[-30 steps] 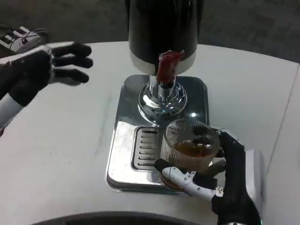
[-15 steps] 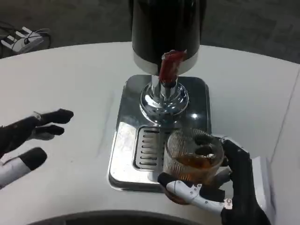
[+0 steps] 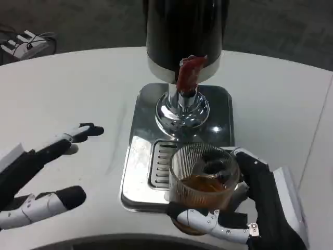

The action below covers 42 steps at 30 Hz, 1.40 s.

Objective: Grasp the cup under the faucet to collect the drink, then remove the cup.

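While the ribbed clear glass cup (image 3: 204,174), partly filled with amber drink, is being gripped by the right hand (image 3: 250,208) at the lower centre-right of the frame, it is being kept over the front edge of the polished steel drip tray (image 3: 139,156), forward of the red-handled faucet (image 3: 188,73). White and black fingers (image 3: 200,219) are being wrapped around the cup's base. At the top centre, the black cylindrical drink dispenser (image 3: 182,31) is being supported on the tray's chrome pedestal (image 3: 182,109). At the lower left, the left hand (image 3: 36,174) is being held with fingers spread wide above the white table (image 3: 67,88), nothing being grasped. At the upper left, a white power strip (image 3: 23,42) is being shown.
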{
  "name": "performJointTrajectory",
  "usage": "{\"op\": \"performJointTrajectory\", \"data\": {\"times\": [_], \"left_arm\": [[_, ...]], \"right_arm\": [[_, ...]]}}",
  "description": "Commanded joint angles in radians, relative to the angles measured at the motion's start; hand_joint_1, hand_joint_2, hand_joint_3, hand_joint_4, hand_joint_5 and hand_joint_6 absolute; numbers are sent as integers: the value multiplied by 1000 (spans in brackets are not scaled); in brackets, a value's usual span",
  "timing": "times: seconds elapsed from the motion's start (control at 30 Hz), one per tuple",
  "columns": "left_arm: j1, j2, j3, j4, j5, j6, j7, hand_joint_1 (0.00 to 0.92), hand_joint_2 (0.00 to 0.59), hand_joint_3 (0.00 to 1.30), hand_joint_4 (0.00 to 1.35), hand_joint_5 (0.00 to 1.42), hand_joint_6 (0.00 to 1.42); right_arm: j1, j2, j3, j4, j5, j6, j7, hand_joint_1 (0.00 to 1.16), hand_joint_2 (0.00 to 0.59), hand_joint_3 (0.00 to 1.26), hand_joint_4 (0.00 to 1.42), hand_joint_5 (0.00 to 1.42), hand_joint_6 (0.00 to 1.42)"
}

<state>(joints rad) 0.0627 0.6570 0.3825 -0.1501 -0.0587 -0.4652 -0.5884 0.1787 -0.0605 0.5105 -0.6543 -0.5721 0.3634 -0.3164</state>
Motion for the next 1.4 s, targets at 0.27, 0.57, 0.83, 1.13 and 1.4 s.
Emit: {"op": "performJointTrajectory", "data": {"times": [0.27, 0.57, 0.83, 1.13, 1.4], "left_arm": [[129, -23, -16, -168, 148, -81, 84, 0, 62, 65, 0, 0, 66], [271, -41, -4, -305, 283, -107, 116, 0, 60, 0, 0, 0, 4], [332, -31, 3, -370, 346, -147, 122, 0, 60, 0, 0, 0, 0], [330, -28, -4, -383, 360, -131, 118, 0, 60, 0, 0, 0, 0], [319, -27, -13, -384, 360, -107, 116, 0, 56, 0, 0, 0, 0]], "right_arm": [[81, -4, 7, -158, -63, -26, 146, 1047, 79, 1029, 1186, 1122, 982], [126, -23, -14, -226, -82, -47, 222, 1047, 79, 1029, 1186, 1122, 982], [160, -29, -21, -264, -95, -72, 265, 1047, 79, 1029, 1186, 1122, 982], [198, -36, -36, -285, -97, -92, 283, 1047, 79, 1029, 1186, 1122, 982], [198, -33, -53, -294, -91, -96, 296, 1047, 79, 1029, 1186, 1133, 982]]}}
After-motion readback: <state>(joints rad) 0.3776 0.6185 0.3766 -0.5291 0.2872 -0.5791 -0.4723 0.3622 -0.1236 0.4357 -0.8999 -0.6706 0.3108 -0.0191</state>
